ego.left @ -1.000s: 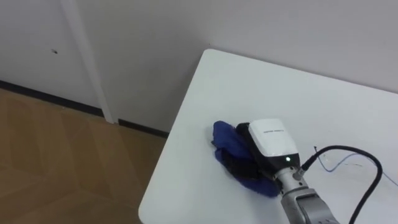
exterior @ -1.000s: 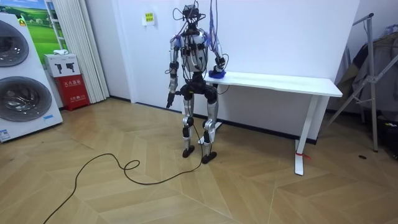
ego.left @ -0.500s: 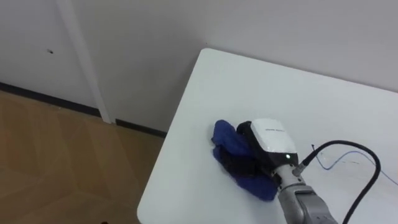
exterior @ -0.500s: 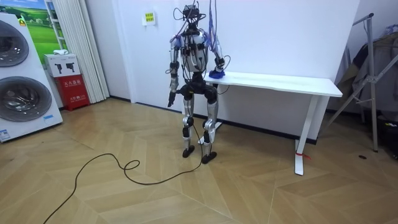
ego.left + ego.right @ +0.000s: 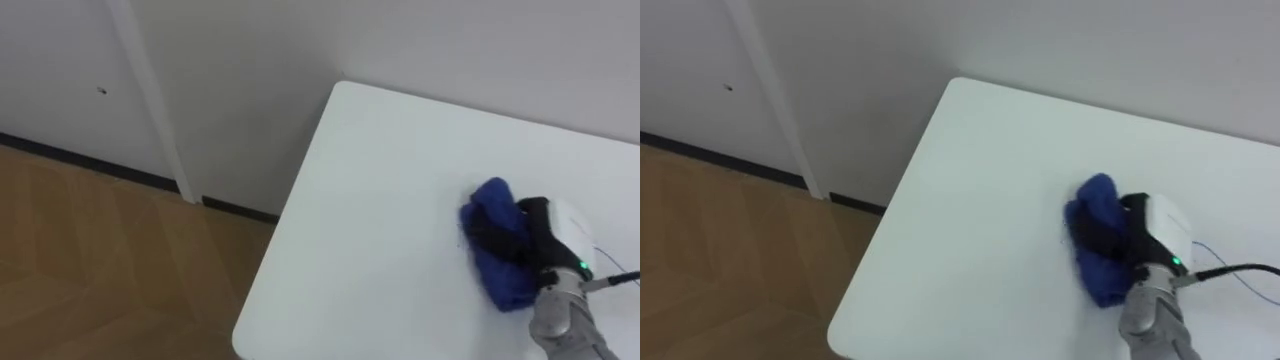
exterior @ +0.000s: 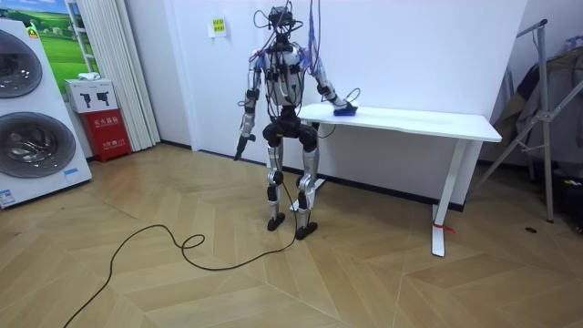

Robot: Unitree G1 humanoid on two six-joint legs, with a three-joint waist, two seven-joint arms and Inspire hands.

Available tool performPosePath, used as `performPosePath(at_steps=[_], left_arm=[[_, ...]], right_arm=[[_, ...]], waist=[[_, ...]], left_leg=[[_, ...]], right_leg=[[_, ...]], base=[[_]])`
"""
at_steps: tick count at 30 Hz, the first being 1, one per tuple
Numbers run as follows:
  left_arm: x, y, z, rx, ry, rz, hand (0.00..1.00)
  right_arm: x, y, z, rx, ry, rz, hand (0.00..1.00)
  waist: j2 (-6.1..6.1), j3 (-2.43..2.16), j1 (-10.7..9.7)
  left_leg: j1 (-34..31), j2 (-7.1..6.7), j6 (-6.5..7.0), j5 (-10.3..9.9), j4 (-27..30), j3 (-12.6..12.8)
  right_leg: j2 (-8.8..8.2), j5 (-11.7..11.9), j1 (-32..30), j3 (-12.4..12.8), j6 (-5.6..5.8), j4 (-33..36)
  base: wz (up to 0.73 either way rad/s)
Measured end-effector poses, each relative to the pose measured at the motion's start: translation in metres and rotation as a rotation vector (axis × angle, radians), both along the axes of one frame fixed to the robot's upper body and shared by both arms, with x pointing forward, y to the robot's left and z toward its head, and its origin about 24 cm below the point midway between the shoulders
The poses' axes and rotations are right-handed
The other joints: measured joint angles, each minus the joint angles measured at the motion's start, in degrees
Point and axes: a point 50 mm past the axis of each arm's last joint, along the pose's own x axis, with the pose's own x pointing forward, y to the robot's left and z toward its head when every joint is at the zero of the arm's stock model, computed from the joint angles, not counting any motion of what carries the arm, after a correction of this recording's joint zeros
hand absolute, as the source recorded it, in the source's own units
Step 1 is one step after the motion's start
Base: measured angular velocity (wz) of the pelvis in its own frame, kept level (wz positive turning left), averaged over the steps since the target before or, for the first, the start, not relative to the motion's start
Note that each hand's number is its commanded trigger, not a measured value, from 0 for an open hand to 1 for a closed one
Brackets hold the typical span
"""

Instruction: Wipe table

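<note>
The table (image 5: 380, 200) is plain white, the cloth (image 5: 497, 255) deep blue. The floor (image 5: 90, 260) is laid in brown herringbone; the right hand (image 5: 563, 232) is cased in white.

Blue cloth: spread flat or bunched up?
Bunched: the blue cloth is a thick crumpled wad on the table, the right hand curled over it.

Blue cloth (image 5: 498, 278) crumpled in a heap; lying on the white table (image 5: 370, 220).
</note>
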Motion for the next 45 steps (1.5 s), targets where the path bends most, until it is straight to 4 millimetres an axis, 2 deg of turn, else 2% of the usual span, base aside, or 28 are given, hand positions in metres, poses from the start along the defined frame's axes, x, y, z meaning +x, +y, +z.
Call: performPosePath(at_steps=[5, 9, 12, 15, 16, 19, 20, 21, 22, 24, 25, 26, 27, 29, 30, 31, 33, 37, 39, 41, 42, 45], left_arm=[[-0.008, 0.012, 0.005, 0.023, 0.002, 0.046, 0.00], [-0.002, 0.015, 0.005, 0.028, -0.014, 0.037, 0.00], [0.006, 0.015, 0.005, 0.013, -0.036, 0.014, 0.00], [0.010, 0.013, 0.005, 0.007, -0.049, 0.007, 0.00], [0.011, 0.013, 0.004, 0.005, -0.048, 0.001, 0.00], [0.017, 0.006, 0.002, -0.014, -0.042, -0.046, 0.00], [0.018, 0.005, 0.001, -0.024, -0.035, -0.053, 0.00], [0.021, 0.004, 0.000, -0.033, -0.035, -0.062, 0.00], [0.024, 0.003, 0.000, -0.037, -0.039, -0.068, 0.00], [0.032, -0.002, -0.002, -0.051, -0.036, -0.110, 0.00], [0.035, -0.003, -0.003, -0.056, -0.034, -0.122, 0.00], [0.040, -0.006, -0.004, -0.063, -0.037, -0.148, 0.00], [0.042, -0.008, -0.004, -0.072, -0.038, -0.164, 0.00], [0.037, -0.010, -0.005, -0.090, -0.024, -0.167, 0.00], [0.035, -0.010, -0.005, -0.093, -0.021, -0.155, 0.00], [0.031, -0.010, -0.005, -0.092, -0.014, -0.152, 0.00], [0.014, -0.008, -0.004, -0.091, 0.024, -0.122, 0.00], [0.008, -0.005, -0.002, -0.084, 0.027, -0.093, 0.00], [0.014, -0.005, -0.002, -0.081, 0.010, -0.099, 0.00], [0.014, -0.004, -0.002, -0.074, 0.001, -0.101, 0.00], [0.013, -0.001, -0.001, -0.065, -0.003, -0.090, 0.00], [0.013, 0.005, 0.002, -0.032, -0.019, -0.054, 0.00]], right_arm=[[-0.037, -0.033, -0.005, -0.012, 0.021, -0.176, 1.00], [-0.067, -0.051, -0.007, -0.035, 0.061, -0.255, 1.00], [-0.075, -0.052, -0.009, -0.040, 0.087, -0.255, 1.00], [-0.069, -0.050, -0.006, -0.053, 0.091, -0.228, 1.00], [-0.066, -0.048, -0.006, -0.065, 0.098, -0.211, 1.00], [-0.047, -0.035, 0.001, -0.140, 0.139, -0.099, 1.00], [-0.035, -0.024, 0.005, -0.175, 0.151, -0.012, 1.00], [-0.022, -0.010, 0.010, -0.223, 0.160, 0.088, 1.00], [-0.014, -0.002, 0.012, -0.245, 0.163, 0.141, 1.00], [0.030, 0.040, 0.025, -0.276, 0.132, 0.344, 1.00], [0.042, 0.052, 0.029, -0.276, 0.120, 0.395, 1.00], [0.060, 0.072, 0.036, -0.271, 0.104, 0.482, 1.00], [0.072, 0.086, 0.042, -0.268, 0.092, 0.546, 1.00], [0.082, 0.095, 0.049, -0.257, 0.078, 0.594, 1.00], [0.086, 0.096, 0.051, -0.235, 0.066, 0.595, 1.00], [0.086, 0.094, 0.049, -0.220, 0.069, 0.586, 1.00], [0.080, 0.084, 0.043, -0.167, 0.068, 0.544, 1.00], [0.058, 0.064, 0.027, -0.102, 0.053, 0.449, 1.00], [0.042, 0.051, 0.018, -0.035, 0.031, 0.359, 1.00], [0.026, 0.039, 0.010, -0.008, 0.029, 0.287, 1.00], [0.016, 0.031, 0.005, -0.009, 0.034, 0.243, 1.00], [-0.011, 0.010, -0.003, -0.023, 0.028, 0.100, 1.00]], waist=[[0.00, -0.32, -2.5], [0.01, -0.70, -4.3], [-0.29, -0.85, -4.7], [-0.33, -0.82, -4.1], [-0.52, -0.69, -4.0], [-0.72, -0.38, -2.0], [-0.56, -0.33, -0.8], [-0.84, -0.09, 0.2], [-0.82, -0.11, 0.8], [-1.12, 0.42, 2.7], [-1.21, 0.93, 3.4], [-1.48, 1.52, 4.2], [-1.72, 1.61, 5.1], [-1.78, 1.55, 6.8], [-1.78, 1.53, 7.2], [-2.12, 1.29, 7.2], [-1.68, 1.43, 7.0], [-1.48, 0.99, 5.2], [-0.92, 0.58, 3.4], [-0.41, -0.02, 2.4], [-0.28, -0.22, 1.9], [-0.26, -0.49, 0.7]], left_leg=[[1.2, 0.07, 0.00, 0.0, -0.3, -0.1], [2.4, 0.09, 0.05, -0.1, -0.5, 0.2], [2.8, 0.34, 0.02, -0.3, -0.3, 1.0], [2.9, 0.43, -0.03, -0.4, -0.2, 1.6], [2.8, 0.42, -0.06, -0.4, -0.2, 1.6], [2.7, 0.89, -0.38, -0.6, -0.2, 3.4], [2.4, 0.98, -0.35, -0.5, -0.2, 4.3], [2.0, 1.12, -0.51, -0.4, -0.2, 4.6], [1.7, 1.20, -0.62, -0.3, -0.2, 4.7], [0.6, 1.63, -1.08, 0.0, -0.2, 4.9], [0.6, 1.80, -1.17, 0.0, -0.2, 5.1], [0.1, 1.92, -1.34, 0.1, -0.2, 4.7], [-0.4, 1.85, -1.45, 0.2, 0.1, 3.8], [-1.1, 1.83, -1.51, 0.3, 0.4, 2.7], [-1.5, 1.80, -1.51, 0.3, 0.4, 1.6], [-1.6, 1.83, -1.51, 0.3, 0.4, 1.1], [-1.3, 1.80, -1.51, 0.3, 0.4, -0.1], [-1.2, 0.99, -1.50, 0.3, 0.6, -0.3], [-1.1, 0.62, -1.37, 0.2, 0.6, 0.3], [-0.4, 0.33, -1.02, 0.2, 0.5, 0.7], [0.4, 0.06, -0.88, 0.1, 0.4, 1.0], [0.8, -0.02, 0.22, -0.6, 0.2, 2.1]], right_leg=[[0.18, 0.0, 1.0, 0.0, 0.01, -0.1], [0.21, -0.1, 2.2, 0.5, 0.11, -0.1], [0.21, -0.1, 2.3, 0.7, 0.11, 0.0], [0.22, 0.0, 1.9, 1.4, 0.07, 0.2], [0.22, 0.0, 1.8, 1.4, 0.03, 0.2], [0.46, 0.2, 0.4, 2.5, -0.29, 0.6], [0.65, 0.3, -0.2, 2.8, -0.50, 1.0], [0.90, 0.4, -0.8, 3.3, -0.68, 1.1], [0.97, 0.5, -1.2, 3.4, -0.79, 1.1], [1.33, 0.7, -2.6, 3.4, -1.28, 1.2], [1.47, 0.8, -2.9, 3.4, -1.42, 1.2], [1.68, 0.7, -3.3, 3.2, -1.63, 1.0], [1.72, 0.7, -3.3, 2.2, -1.68, 0.6], [1.77, 0.6, -3.0, 1.1, -1.59, 0.0], [1.69, 0.5, -3.0, 0.1, -1.47, 0.0], [1.67, 0.5, -2.9, -0.2, -1.46, 0.1], [1.48, 0.4, -1.8, -1.3, -1.22, -0.1], [0.93, 0.0, -0.5, -2.6, -0.68, -0.1], [0.17, -0.5, 0.3, -2.7, 0.08, -0.1], [-0.15, -0.5, 1.0, -2.7, 0.12, -0.1], [-0.48, -0.8, 1.6, -2.7, 0.56, 0.0], [-0.74, -1.3, 2.2, -2.8, 1.17, 0.1]], base=[[0.02], [-0.02], [-0.15], [-0.19], [-0.15], [-0.35], [-0.41], [-0.30], [-0.11], [-0.08], [0.00], [0.28], [0.40], [0.48], [0.48], [0.48], [0.37], [0.41], [0.31], [0.07], [-0.06], [-0.10]])
